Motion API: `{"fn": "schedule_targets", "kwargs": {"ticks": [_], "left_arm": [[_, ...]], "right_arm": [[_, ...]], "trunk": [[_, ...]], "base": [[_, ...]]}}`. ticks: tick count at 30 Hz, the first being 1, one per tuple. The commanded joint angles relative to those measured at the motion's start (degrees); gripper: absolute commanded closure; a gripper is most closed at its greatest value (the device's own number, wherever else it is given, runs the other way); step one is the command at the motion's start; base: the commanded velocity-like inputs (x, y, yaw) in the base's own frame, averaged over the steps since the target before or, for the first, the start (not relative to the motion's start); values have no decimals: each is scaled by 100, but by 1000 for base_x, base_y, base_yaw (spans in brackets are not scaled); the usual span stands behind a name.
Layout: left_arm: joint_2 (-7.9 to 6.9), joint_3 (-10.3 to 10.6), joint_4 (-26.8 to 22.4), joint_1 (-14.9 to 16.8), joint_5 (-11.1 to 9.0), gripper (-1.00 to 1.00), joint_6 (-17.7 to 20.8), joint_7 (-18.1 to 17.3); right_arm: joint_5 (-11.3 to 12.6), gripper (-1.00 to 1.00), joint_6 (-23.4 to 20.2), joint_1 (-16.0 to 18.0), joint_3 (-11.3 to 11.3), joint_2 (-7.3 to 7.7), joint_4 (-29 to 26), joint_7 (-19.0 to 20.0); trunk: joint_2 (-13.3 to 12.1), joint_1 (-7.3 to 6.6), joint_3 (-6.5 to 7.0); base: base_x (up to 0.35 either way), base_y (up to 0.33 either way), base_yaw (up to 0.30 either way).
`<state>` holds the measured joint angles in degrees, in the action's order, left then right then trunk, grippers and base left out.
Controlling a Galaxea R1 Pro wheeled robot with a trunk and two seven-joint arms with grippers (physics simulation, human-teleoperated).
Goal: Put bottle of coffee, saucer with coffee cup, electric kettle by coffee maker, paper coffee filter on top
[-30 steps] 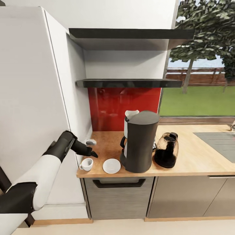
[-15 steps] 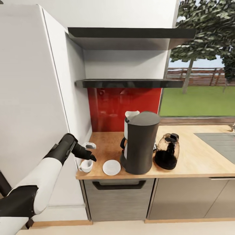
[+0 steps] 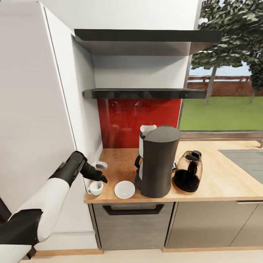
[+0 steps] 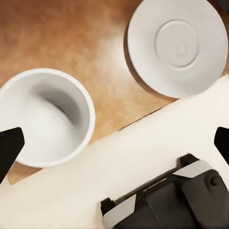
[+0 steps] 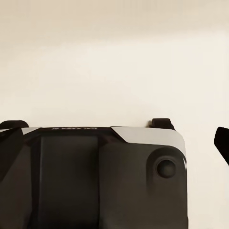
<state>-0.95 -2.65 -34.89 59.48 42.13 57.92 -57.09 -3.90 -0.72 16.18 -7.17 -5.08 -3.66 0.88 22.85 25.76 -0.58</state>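
As I hang over worktop's front left corner, my left gripper [image 3: 99, 178] jaws spread wide, empty; coffee cup [image 3: 95, 187] just below, upright; saucer [image 3: 124, 189] beside it along front edge.

- Your left gripper [image 3: 99, 176] hangs just over the coffee cup [image 3: 95, 188], and from the head view you can't tell whether it touches the rim.
- In the left wrist view the fingertips [image 4: 9, 149] are cut off at both sides of the picture.
- The coffee maker [image 3: 157, 160] stands just left of the electric kettle [image 3: 145, 136].
- The bottle of coffee [image 3: 187, 176] is too blurred to read.
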Motion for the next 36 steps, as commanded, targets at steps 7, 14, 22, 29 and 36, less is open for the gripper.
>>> {"fn": "schedule_targets", "kwargs": {"ticks": [7, 14, 22, 29, 36], "left_arm": [[7, -31, -42, -188, 50, -100, 25, -55], [14, -36, -42, -208, 43, -100, -23, -50], [9, -37, -69, -209, 57, -100, -270, -47], [-5, -1, -79, -202, 58, -100, -304, -43], [12, -49, -75, -205, 15, -100, -372, 668]], "right_arm": [[-41, -100, -8, 0, -47, -1, -3, 10], [-41, -100, -8, 1, -47, -1, -3, 9], [-41, -100, -8, 0, -47, -1, 4, 9], [-41, -100, -8, 1, -47, -1, 5, 9], [-41, -100, -8, 0, -47, 1, 5, 9]], "trunk": [[7, 3, -6], [7, 3, -6], [7, 3, -6], [7, 3, -6], [7, 3, -6]], "base": [[0, 0, 0], [0, 0, 0], [0, 0, 0], [0, 0, 0], [0, 0, 0]]}}
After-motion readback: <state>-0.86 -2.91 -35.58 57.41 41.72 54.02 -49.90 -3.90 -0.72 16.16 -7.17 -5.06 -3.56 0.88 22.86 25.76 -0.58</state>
